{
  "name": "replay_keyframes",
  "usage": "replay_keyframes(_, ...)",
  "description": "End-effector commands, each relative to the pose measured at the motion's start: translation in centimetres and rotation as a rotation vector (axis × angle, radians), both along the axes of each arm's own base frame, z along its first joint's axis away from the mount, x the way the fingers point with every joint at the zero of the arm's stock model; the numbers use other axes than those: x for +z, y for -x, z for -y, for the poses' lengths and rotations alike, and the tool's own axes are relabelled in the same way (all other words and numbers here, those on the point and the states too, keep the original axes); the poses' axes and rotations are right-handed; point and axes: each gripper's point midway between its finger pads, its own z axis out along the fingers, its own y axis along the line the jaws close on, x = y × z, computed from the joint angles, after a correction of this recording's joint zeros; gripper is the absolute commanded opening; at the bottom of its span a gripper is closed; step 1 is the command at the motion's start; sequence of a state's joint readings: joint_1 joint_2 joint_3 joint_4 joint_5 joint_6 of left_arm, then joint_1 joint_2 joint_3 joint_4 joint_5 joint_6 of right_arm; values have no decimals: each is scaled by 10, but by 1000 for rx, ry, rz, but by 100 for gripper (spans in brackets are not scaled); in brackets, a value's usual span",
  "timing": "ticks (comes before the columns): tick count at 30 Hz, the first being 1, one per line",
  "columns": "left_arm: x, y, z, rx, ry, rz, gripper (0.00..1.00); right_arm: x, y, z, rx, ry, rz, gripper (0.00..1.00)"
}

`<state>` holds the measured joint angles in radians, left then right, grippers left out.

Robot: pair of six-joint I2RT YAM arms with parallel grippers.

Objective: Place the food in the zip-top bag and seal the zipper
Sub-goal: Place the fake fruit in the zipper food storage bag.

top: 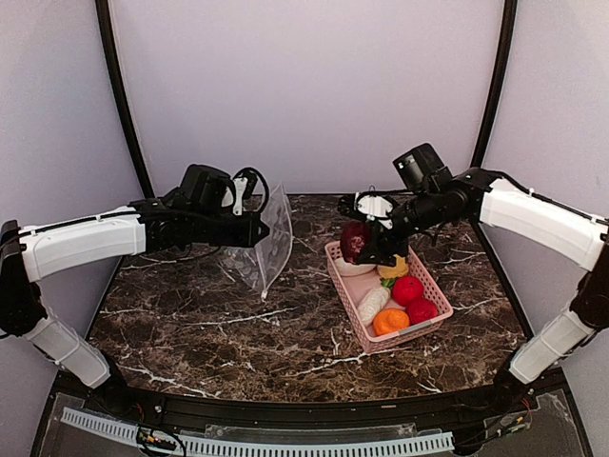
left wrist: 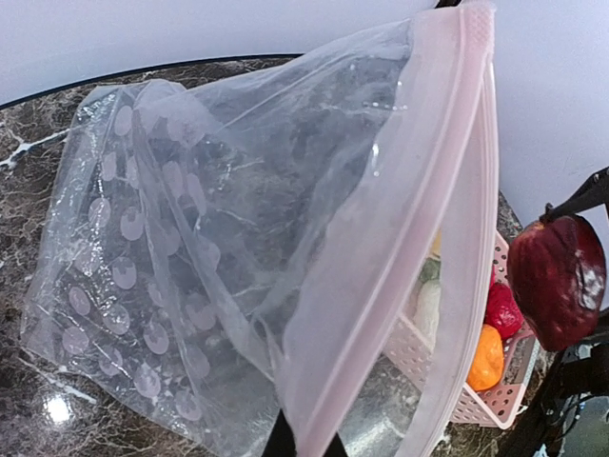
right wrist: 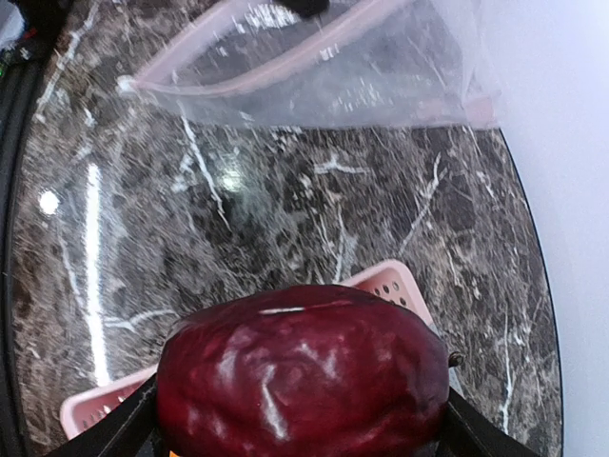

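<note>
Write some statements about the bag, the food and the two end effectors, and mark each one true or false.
1. The right end effector holds the dark purple piece. True.
2. The zipper of the zip-top bag is pressed shut. False: its two strips stand apart and the mouth is open.
3. The orange lies inside the bag. False: it lies in the pink basket.
4. The left end effector grips the bag at its mouth edge. True.
</note>
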<state>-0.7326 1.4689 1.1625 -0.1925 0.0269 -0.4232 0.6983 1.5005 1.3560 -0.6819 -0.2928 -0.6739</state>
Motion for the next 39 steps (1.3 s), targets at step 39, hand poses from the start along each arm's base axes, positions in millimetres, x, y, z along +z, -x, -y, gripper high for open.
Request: replay_keyframes(39,53,27,66,-76,470,-116,1,71,7,-97,63,-458,-522,64)
